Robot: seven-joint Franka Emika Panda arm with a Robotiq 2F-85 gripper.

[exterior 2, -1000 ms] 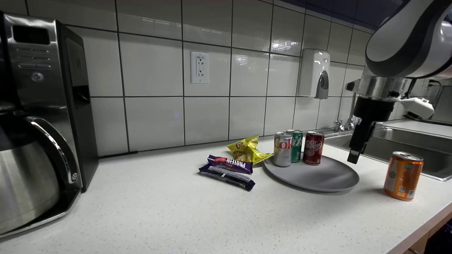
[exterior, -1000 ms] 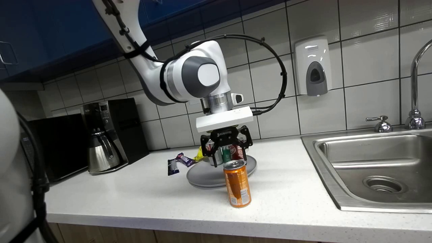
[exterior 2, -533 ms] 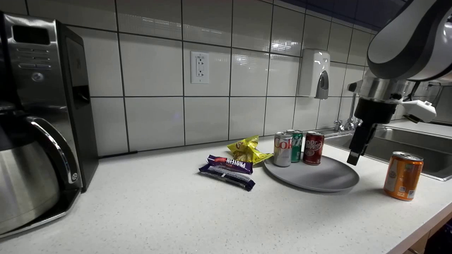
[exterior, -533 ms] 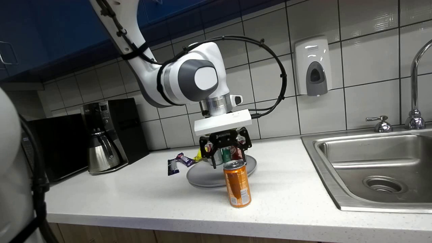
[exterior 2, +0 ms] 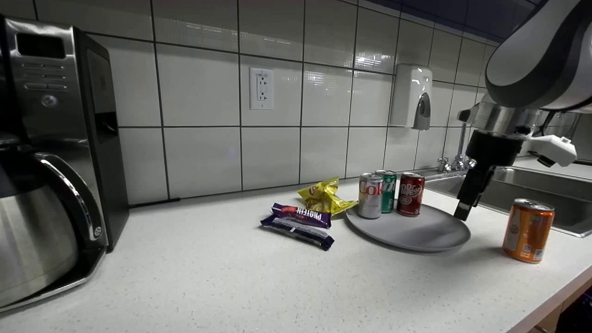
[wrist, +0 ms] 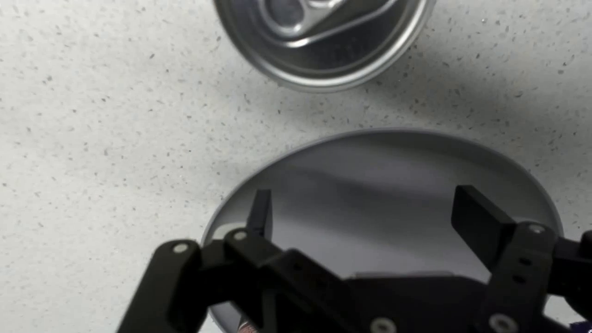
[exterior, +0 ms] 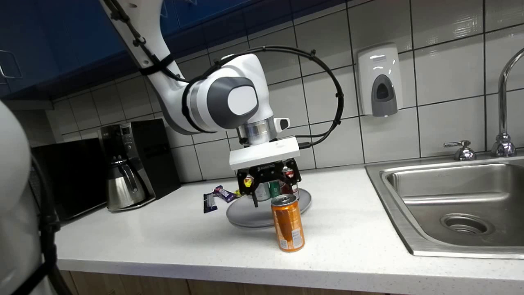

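Above gray plate [wrist: 365, 222], fingers [wrist: 481, 226] spread apart; orange can [wrist: 326, 44] cropped in wrist view.

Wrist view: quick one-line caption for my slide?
Open, empty claw seen against a gray plate, a drink can cropped at the frame's top.

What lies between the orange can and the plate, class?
Only a bare strip of counter separates the orange can from the plate; the wrist view shows it.
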